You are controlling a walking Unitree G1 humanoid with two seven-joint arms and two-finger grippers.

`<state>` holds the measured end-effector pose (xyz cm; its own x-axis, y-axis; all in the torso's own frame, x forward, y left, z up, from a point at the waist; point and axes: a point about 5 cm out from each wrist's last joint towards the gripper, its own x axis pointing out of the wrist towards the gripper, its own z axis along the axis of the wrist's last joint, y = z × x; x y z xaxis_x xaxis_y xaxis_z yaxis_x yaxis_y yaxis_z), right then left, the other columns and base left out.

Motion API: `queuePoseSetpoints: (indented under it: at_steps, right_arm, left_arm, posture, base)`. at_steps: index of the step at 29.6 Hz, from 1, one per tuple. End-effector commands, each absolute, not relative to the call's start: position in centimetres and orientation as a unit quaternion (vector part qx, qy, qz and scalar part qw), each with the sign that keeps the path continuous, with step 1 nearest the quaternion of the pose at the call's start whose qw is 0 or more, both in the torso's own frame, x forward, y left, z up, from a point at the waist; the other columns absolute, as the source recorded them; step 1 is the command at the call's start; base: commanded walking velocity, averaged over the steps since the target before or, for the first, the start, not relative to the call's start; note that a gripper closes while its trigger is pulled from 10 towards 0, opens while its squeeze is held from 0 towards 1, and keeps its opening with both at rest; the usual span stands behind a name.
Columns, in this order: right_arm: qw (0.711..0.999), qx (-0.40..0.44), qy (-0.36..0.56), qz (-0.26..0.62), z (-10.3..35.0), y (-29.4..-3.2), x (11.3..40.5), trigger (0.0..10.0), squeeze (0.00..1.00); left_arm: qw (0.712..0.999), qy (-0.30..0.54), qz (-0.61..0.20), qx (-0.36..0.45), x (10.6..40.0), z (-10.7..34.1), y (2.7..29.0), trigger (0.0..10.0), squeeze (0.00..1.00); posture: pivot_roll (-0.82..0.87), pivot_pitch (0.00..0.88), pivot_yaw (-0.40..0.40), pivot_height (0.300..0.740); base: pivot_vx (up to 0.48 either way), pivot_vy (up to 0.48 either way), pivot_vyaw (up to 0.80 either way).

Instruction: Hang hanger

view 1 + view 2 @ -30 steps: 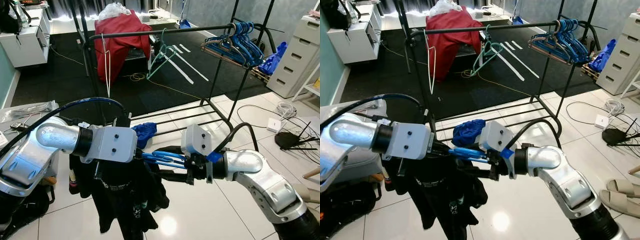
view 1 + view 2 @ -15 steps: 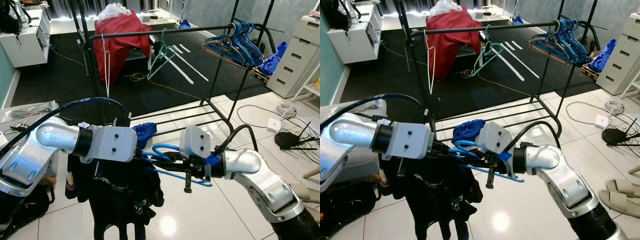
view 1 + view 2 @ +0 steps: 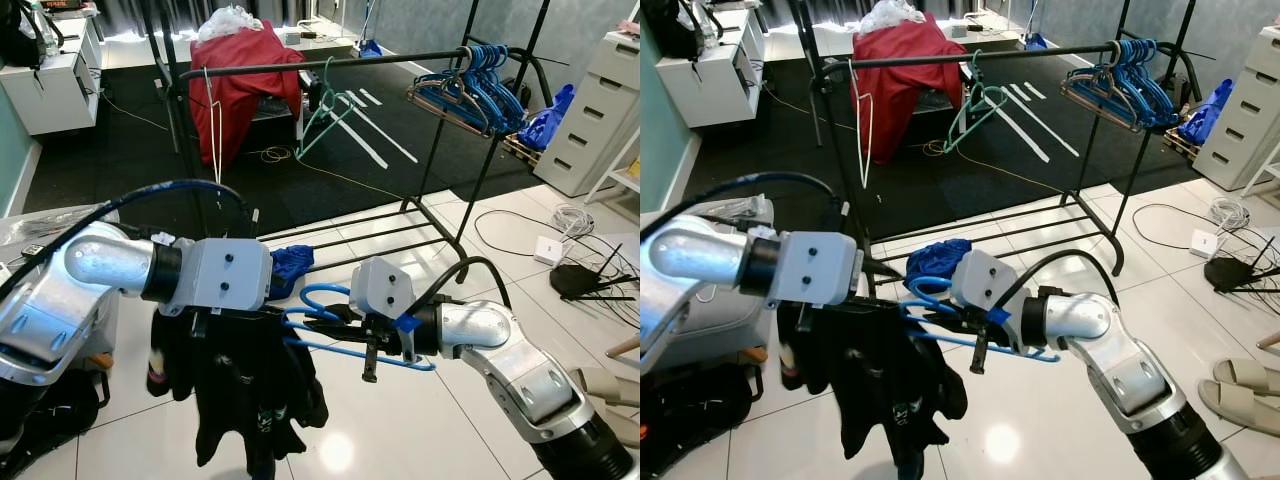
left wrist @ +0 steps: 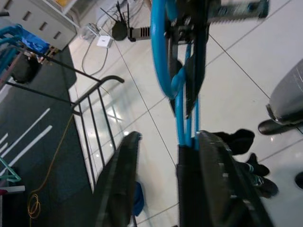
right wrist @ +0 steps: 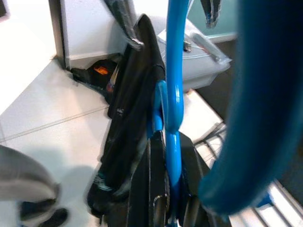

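While both arms meet low in front of the clothes rack [image 3: 330, 62], we see the blue hanger [image 3: 330, 325] between them, lying roughly level above the white tile floor [image 3: 400, 420], its hook curling toward the right arm. The left gripper [image 3: 268, 312] sits at the hanger's left end, where a black garment [image 3: 245, 385] hangs down in folds. In the left wrist view its fingers [image 4: 120, 184] look spread, with the blue wire running between them; whether they actually press on it we cannot tell. The right gripper [image 3: 355, 330] is at the hook end; the right wrist view puts the blue wire right along its fingers [image 5: 144, 189], clenched on the hanger as far as we can judge.

The hanger is well short of the rack's top bar. On that bar: a white hanger [image 3: 212, 120] at left, a teal hanger [image 3: 325, 105] near the middle, and a bunch of blue hangers [image 3: 470, 85] at right. A red cloth [image 3: 240, 75] is draped over something behind the rack. A crumpled blue cloth [image 3: 290, 265] lies by the rack's lower rails. A white drawer unit [image 3: 600, 110] stands at far right, with cables and a router [image 3: 585, 275] on the tiles.
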<state>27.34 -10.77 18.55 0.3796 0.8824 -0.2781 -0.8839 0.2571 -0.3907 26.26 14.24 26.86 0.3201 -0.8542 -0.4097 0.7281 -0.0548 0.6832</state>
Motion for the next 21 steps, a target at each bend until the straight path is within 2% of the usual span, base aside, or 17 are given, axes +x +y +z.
queuePoseSetpoints:
  at_steps: [1, 4, 12, 21]
  right_arm:
    - [0.797, -0.273, -0.027, 0.538, 18.8, -10.3, 27.9, 0.0, 0.0]
    - [0.807, -0.302, -0.052, 0.504, 18.8, -10.2, 28.7, 0.0, 0.0]
    - [0.825, -0.31, -0.088, 0.465, 19.7, -10.2, 29.6, 0.0, 0.0]
    - [0.851, -0.308, -0.13, 0.405, 21.4, -11.0, 31.0, 0.0, 0.0]
  left_arm:
    - [0.689, -0.089, -0.57, 0.438, 26.4, 27.5, 14.1, 10.0, 1.0]
    - [0.693, -0.101, -0.56, 0.443, 26.6, 27.9, 14.2, 10.0, 1.0]
    - [0.71, -0.122, -0.529, 0.448, 27.2, 28.8, 14.7, 10.0, 1.0]
    - [0.763, -0.151, -0.463, 0.425, 28.1, 30.3, 16.3, 10.0, 1.0]
  posture:
    - [-0.07, 0.043, -0.01, 0.74]
    - [-0.07, 0.043, -0.01, 0.74]
    - [-0.07, 0.043, -0.009, 0.74]
    - [-0.07, 0.04, -0.007, 0.74]
  base:
    - [0.0, 0.0, 0.0]
    - [0.0, 0.0, 0.0]
    - [0.0, 0.0, 0.0]
    - [0.0, 0.0, 0.0]
